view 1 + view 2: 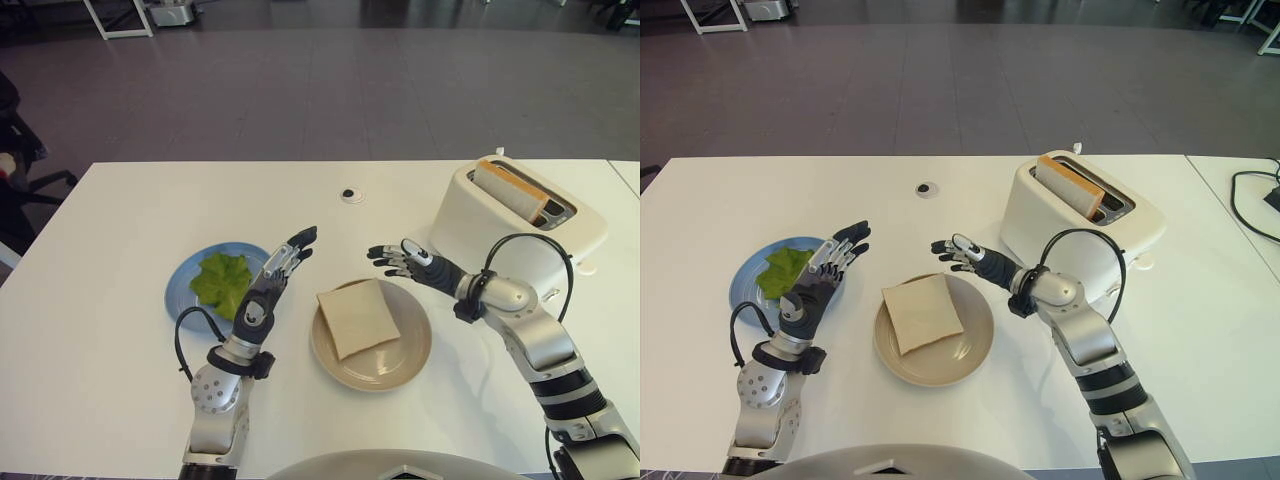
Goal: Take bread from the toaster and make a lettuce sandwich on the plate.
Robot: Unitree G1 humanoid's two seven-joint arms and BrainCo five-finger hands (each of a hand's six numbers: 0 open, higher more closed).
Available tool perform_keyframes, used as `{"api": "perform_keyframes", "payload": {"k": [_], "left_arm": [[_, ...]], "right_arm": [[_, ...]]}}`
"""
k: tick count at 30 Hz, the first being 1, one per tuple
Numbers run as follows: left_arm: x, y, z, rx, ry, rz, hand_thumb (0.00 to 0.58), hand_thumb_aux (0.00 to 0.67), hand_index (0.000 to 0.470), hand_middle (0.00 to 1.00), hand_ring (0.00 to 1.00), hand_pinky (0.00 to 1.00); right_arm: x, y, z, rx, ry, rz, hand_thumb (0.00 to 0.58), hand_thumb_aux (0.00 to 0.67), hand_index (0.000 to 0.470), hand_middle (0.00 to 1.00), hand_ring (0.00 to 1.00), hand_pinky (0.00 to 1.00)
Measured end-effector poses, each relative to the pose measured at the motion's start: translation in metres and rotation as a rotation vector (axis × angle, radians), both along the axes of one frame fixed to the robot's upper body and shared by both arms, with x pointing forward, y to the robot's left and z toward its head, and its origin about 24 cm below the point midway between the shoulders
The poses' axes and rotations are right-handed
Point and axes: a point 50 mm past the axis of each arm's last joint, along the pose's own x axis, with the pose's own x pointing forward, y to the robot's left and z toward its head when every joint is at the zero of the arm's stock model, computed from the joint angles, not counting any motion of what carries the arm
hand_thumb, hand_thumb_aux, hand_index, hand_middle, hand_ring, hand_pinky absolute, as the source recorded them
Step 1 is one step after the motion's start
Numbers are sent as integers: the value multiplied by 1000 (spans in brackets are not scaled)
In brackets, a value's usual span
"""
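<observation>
The left hand (268, 290) hangs spread and empty just beside the lettuce (224, 278) on its blue plate (183, 290). It should, I'd say, pinch the leaf from above and lay it flat on the slice (357, 317) on the tan plate (400, 365). The right hand (405, 260), splayed and empty, hovers near the toaster (500, 235).

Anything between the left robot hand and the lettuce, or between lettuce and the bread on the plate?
Nothing visible. The left robot hand is open beside the lettuce; between lettuce and bread slice lies only that hand and bare table.
</observation>
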Motion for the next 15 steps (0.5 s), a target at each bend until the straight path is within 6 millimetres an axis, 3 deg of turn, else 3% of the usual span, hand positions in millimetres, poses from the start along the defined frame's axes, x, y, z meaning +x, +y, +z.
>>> {"api": "perform_keyframes", "payload": {"k": [4,8,11,15], "left_arm": [[0,0,-2,77,0,9,0,0,0,0,0,0],[0,0,-3,98,5,20,0,0,0,0,0,0],[0,2,-3,104,5,22,0,0,0,0,0,0],[0,2,-3,107,5,24,0,0,0,0,0,0]], "right_arm": [[-2,3,12,13,-147,58,0,0,0,0,0,0],[-28,16,28,-102,-485,337,0,0,0,0,0,0],[-56,19,18,-316,-703,624,0,0,0,0,0,0],[-60,21,-2,-440,-768,713,0,0,0,0,0,0]]}}
